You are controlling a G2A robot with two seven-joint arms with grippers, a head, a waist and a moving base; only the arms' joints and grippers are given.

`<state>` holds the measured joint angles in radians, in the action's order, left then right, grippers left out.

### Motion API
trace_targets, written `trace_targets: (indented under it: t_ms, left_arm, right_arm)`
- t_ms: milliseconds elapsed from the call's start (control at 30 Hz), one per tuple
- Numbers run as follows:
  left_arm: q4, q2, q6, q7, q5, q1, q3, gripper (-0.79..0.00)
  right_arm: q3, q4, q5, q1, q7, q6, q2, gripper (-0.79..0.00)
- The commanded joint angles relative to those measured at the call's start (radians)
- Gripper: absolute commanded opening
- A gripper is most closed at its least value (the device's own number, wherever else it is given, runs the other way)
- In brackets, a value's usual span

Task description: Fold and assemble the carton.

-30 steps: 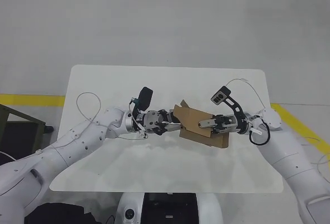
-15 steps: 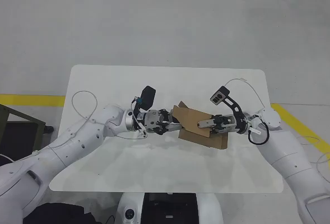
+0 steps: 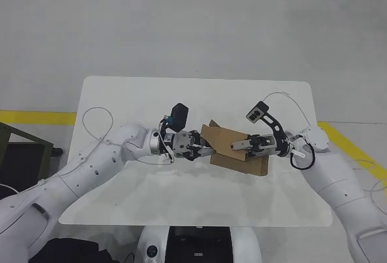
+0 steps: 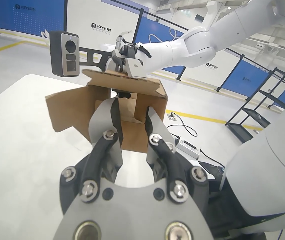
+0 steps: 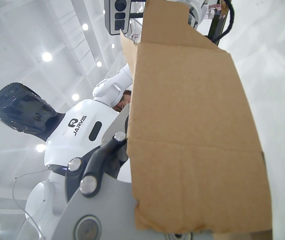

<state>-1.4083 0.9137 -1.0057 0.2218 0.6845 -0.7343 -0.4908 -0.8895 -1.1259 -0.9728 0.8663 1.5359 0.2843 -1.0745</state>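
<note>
1. Spanning the view from above, a white counter (image 3: 114, 98) carries the work.
2. Two white robot arms come in from the near side, the left arm (image 3: 108, 161) from the left and the right arm (image 3: 334, 174) from the right, and meet near the middle.
3. A brown cardboard carton (image 3: 236, 152) lies between them, a little right of the counter's centre. It is partly formed, with its end flaps standing open toward the left.
4. The right jaws are clenched on the carton's top panel, one finger above it and one beneath.
5. The left jaws are partly closed at the carton's open left end. Whether they touch the cardboard, I cannot tell.
</note>
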Motion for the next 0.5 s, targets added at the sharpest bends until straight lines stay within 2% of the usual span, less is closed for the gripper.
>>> trace_targets:
  t_ms: [0,267,467]
  left_arm:
    - [-0.003,0.002,-0.003,-0.017,-0.005,-0.004,-0.007,-0.517]
    - [-0.008,0.011,-0.007,-0.062,-0.032,-0.025,-0.046,-0.502]
    - [0.0,0.009,-0.001,-0.059,-0.042,-0.059,-0.091,-0.523]
  right_arm:
    - [-0.003,0.001,0.001,0.001,0.0,0.0,0.0,-0.785]
    - [-0.02,0.001,-0.001,0.011,0.0,0.0,-0.002,-0.785]
    - [-0.031,-0.001,-0.003,0.016,0.0,0.0,-0.002,-0.785]
